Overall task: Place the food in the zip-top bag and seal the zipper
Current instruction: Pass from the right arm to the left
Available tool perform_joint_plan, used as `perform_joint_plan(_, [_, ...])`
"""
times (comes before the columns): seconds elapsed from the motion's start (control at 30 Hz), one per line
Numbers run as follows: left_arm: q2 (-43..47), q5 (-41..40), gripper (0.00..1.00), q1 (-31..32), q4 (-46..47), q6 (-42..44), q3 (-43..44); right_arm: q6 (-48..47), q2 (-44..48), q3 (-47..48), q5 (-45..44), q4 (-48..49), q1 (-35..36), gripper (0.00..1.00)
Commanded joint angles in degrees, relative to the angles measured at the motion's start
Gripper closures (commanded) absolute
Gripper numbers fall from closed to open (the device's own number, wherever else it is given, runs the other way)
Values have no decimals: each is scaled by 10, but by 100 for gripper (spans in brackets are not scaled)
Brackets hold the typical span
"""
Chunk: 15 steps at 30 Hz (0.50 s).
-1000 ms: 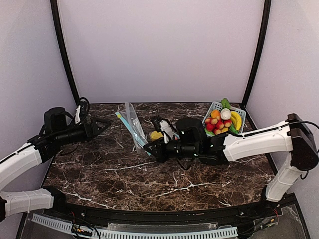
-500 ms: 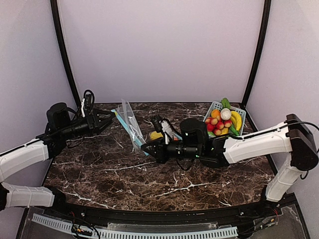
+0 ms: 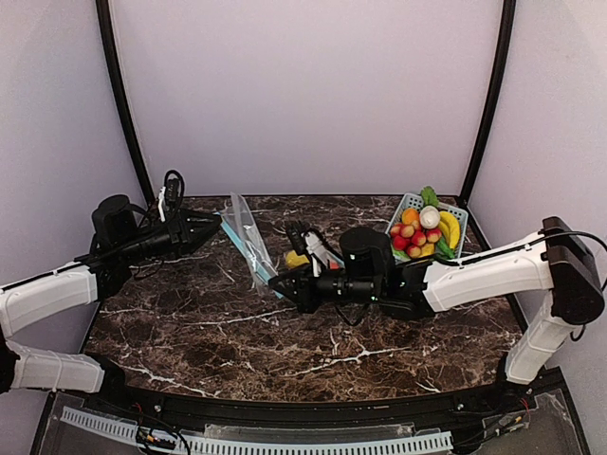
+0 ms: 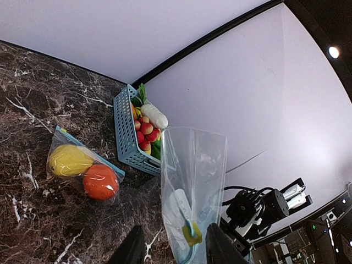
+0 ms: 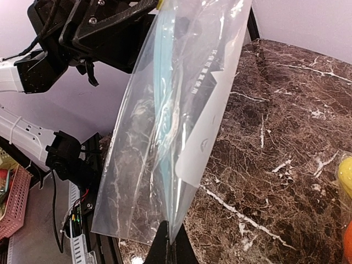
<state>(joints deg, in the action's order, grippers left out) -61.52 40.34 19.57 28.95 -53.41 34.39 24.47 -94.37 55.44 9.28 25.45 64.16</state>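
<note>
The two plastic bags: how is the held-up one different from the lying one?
The held bag stands upright; the lying bag rests flat on the table. The held bag looks empty; the lying bag holds a yellow piece and an orange ball. Both are clear plastic.

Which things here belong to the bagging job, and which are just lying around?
In the job:
clear zip-top bag
right gripper, pinching it
left gripper, open beside it
toy food in the blue basket

Lying about:
second bag, already filled
</note>
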Motion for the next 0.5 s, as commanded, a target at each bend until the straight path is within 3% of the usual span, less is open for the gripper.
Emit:
perform_joint_plan(0.0, [-1, 22, 56, 5, 29, -9, -1, -9, -13, 18, -6, -9, 7, 100])
perform_joint_plan(0.1, [-2, 21, 54, 5, 29, -10, 1, -12, -14, 20, -6, -12, 7, 100])
perform_joint_plan(0.47, [-13, 24, 92, 8, 32, -16, 2, -15, -13, 21, -13, -18, 11, 100])
